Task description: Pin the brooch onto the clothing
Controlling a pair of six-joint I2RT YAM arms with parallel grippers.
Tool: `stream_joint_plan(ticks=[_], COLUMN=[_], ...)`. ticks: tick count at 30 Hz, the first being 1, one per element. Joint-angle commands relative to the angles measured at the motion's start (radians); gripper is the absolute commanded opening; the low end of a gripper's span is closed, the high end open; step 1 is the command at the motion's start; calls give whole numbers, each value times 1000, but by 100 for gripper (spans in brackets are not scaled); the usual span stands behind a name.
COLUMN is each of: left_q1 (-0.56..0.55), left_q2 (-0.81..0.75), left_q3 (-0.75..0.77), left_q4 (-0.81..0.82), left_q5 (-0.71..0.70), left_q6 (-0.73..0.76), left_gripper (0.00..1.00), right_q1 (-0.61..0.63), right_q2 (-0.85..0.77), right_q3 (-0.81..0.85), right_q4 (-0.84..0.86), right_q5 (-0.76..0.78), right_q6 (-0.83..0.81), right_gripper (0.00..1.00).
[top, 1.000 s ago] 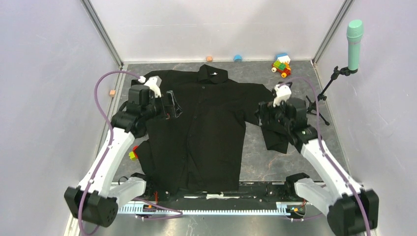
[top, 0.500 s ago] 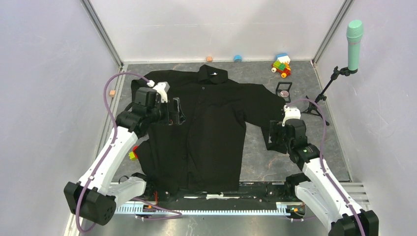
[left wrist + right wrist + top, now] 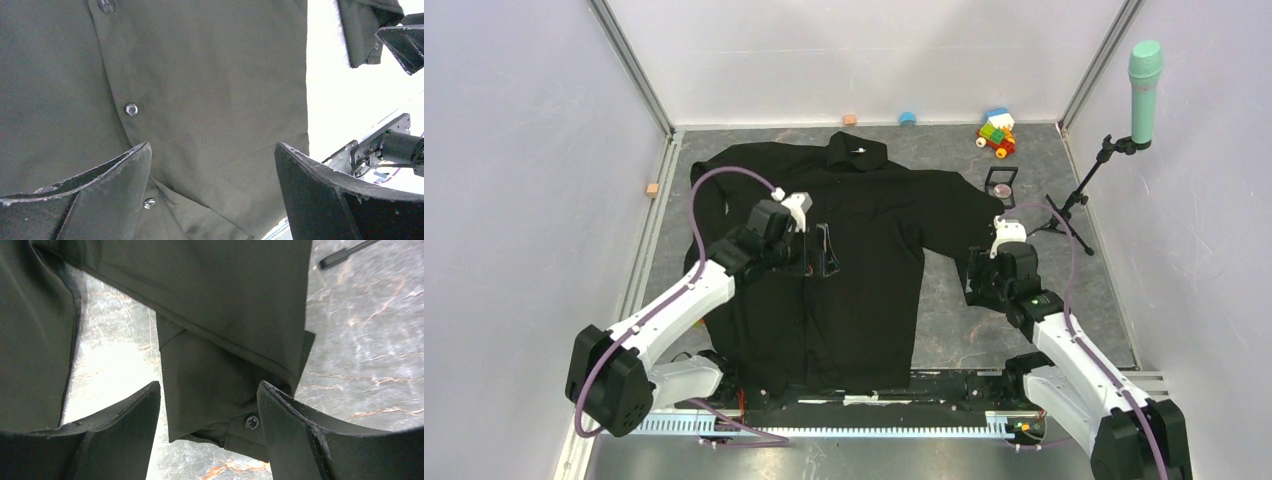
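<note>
The shirt (image 3: 864, 290) is spread on the counter (image 3: 942, 310), with the brooch (image 3: 1001, 189) at its two o'clock. The left jaws and right jaws are held apart, empty. The cuff (image 3: 237, 432) could be snagged if the right jaws were closed.

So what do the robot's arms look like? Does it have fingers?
The left arm and right arm are white tubes joined by chunky black joints. A thin purple cable loops along each. The left gripper and right gripper each have two dark, curved, wedge-shaped fingers with scuffed pale edges.
</note>
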Motion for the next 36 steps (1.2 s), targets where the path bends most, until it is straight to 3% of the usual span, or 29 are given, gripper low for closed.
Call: stream_joint_plan(ticks=[1,5,12,20,30,36], left_q1=[-29,-34,-34,-35,-36,-36], left_q2=[-23,-19,63,-23,-187,-396], left_q3=[-128,-211,-331,-528,-677,-643], left_q4=[275,363,468,647,551,310], left_q5=[38,51,71,104,110,80], left_q6=[-182,-203,-141,-159,-298,-309], left_gripper=[98,98,99,98,98,99], right_q1=[-2,-3,-2,-2,-2,-2], right_q2=[44,102,179,108,-77,-104], right_q3=[-55,-73,-91,-125,-103,0], right_q4=[118,158,145,-38,-250,-301], right_q5=[-49,-52,-67,-39,-112,-134], right_q6=[15,10,37,158,261,228], right_gripper=[72,66,65,68,71,72])
